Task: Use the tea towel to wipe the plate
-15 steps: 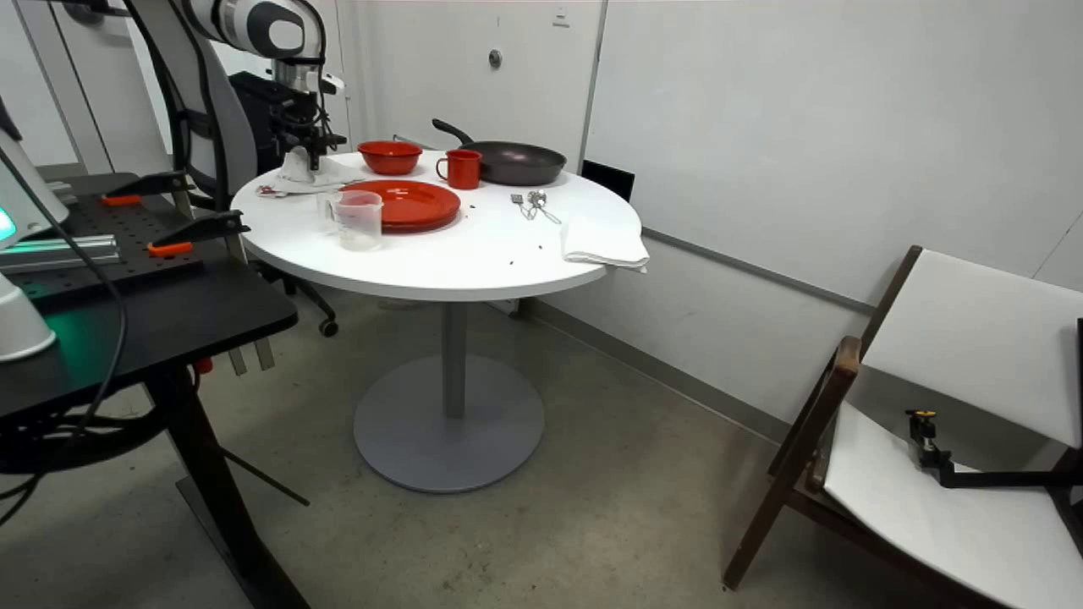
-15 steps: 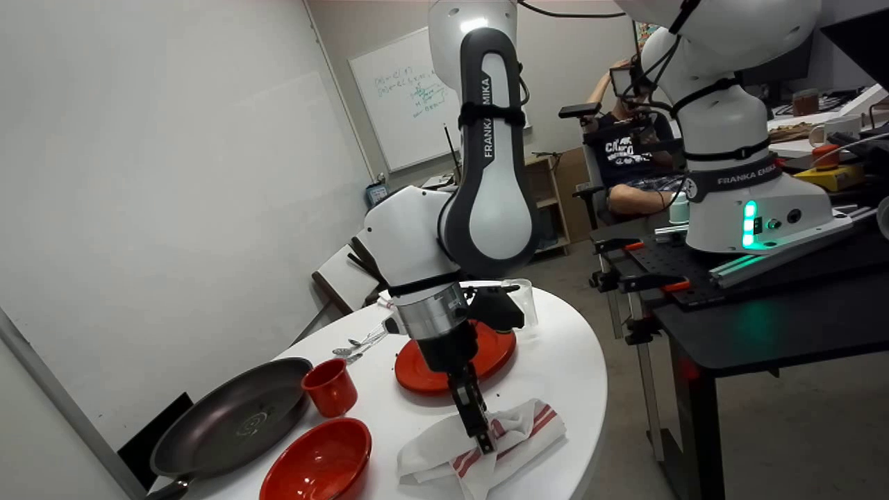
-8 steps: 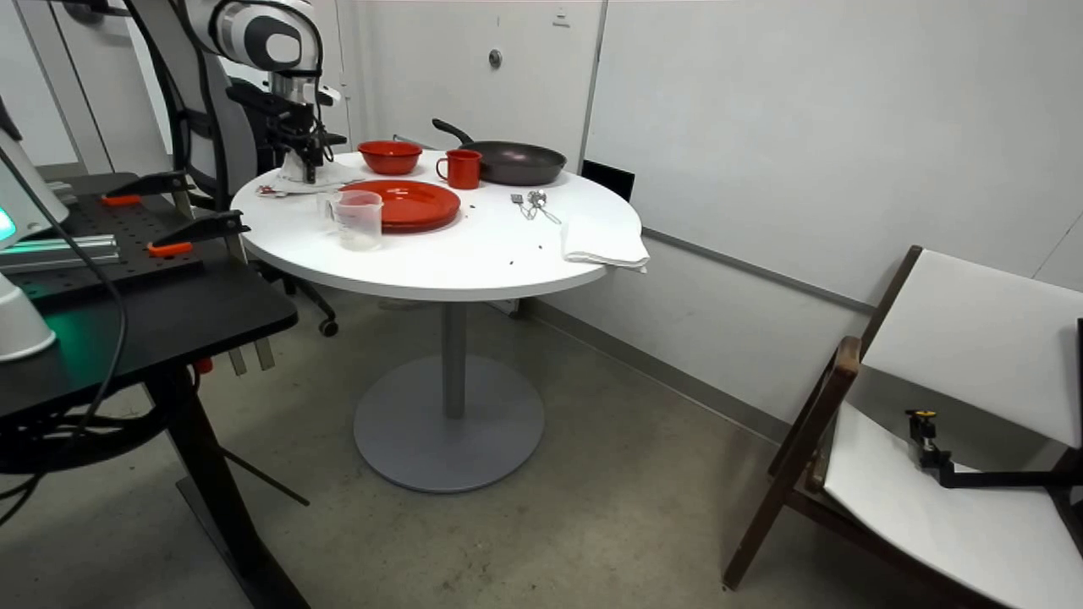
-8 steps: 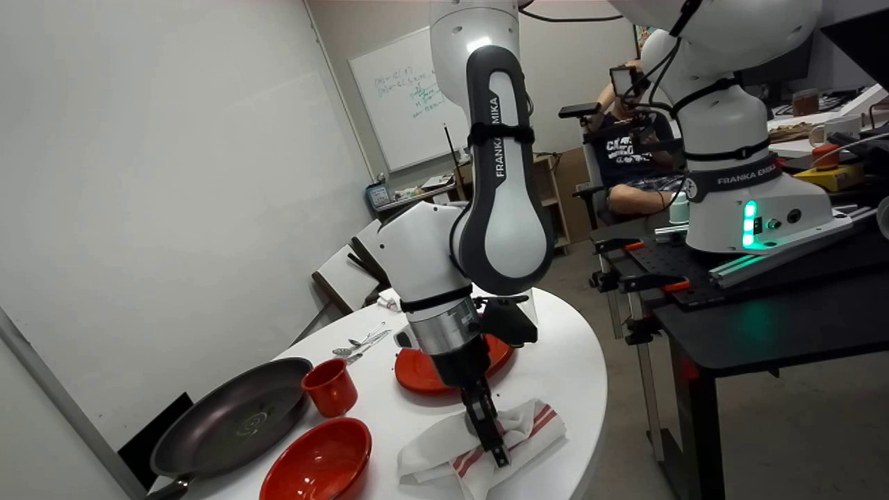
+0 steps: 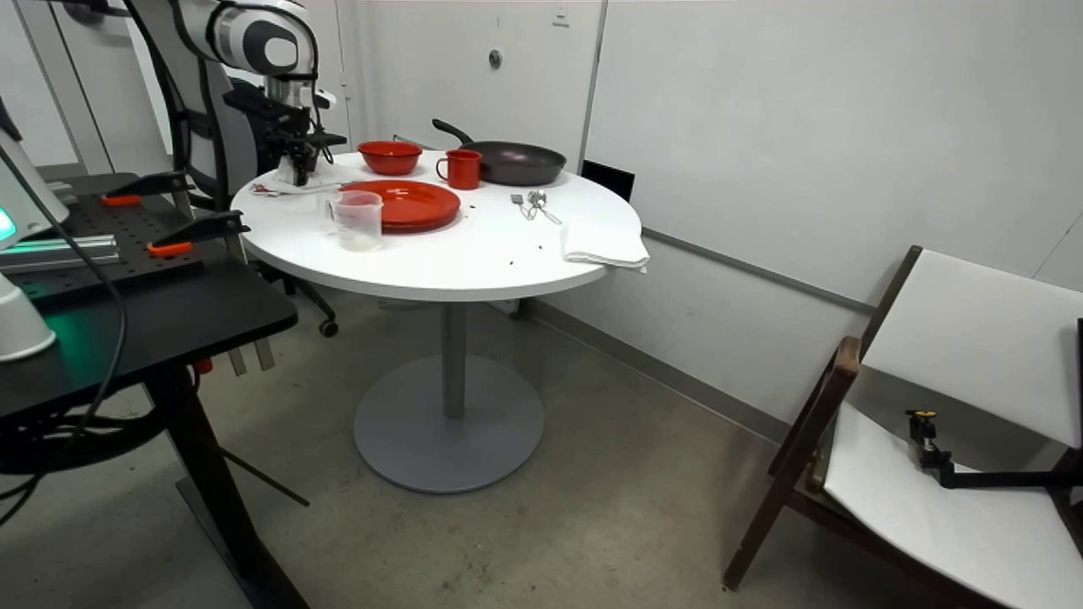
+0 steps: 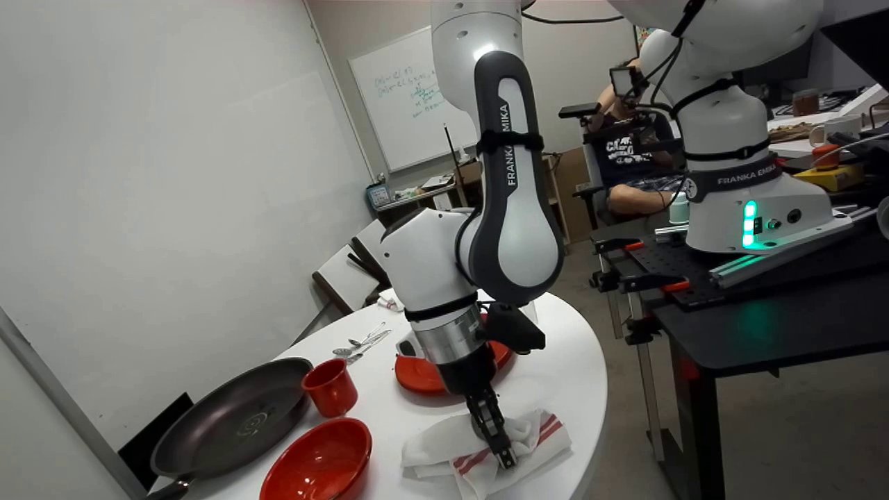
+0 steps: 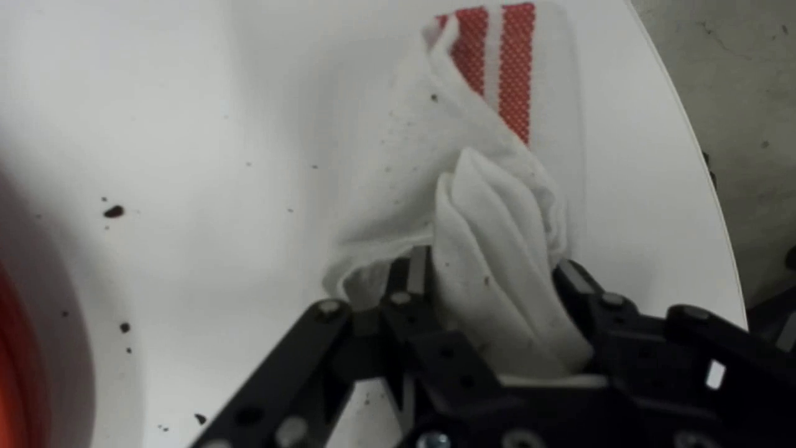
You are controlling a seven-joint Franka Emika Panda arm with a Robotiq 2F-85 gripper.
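Observation:
The tea towel [image 7: 398, 186], white with red stripes, lies crumpled close to the table's rim. A bunched fold of it rises between the fingers of my gripper [image 7: 491, 258], which is still closing on that fold with cloth against both sides; how tightly it is pinched is not clear. In an exterior view the gripper [image 6: 507, 458] points down into the tea towel [image 6: 434, 444], low at the tabletop. The plate [image 5: 423, 201], red and round, sits just beside the towel. Part of the plate [image 6: 417, 378] is covered by the arm in an exterior view.
Next to the plate stands a clear measuring cup [image 5: 359, 222]. A red bowl [image 6: 319, 458], a red mug [image 6: 332, 389] and a dark frying pan [image 6: 233, 420] are grouped nearby. Cutlery [image 6: 364, 345] and another folded cloth [image 5: 602, 244] lie farther off. Dark crumbs [image 7: 114, 212] dot the table.
The gripper has sunk lower into the towel and moved slightly toward the table's rim. Its jaws have drawn in around the cloth, and the towel has shifted and bunched a little.

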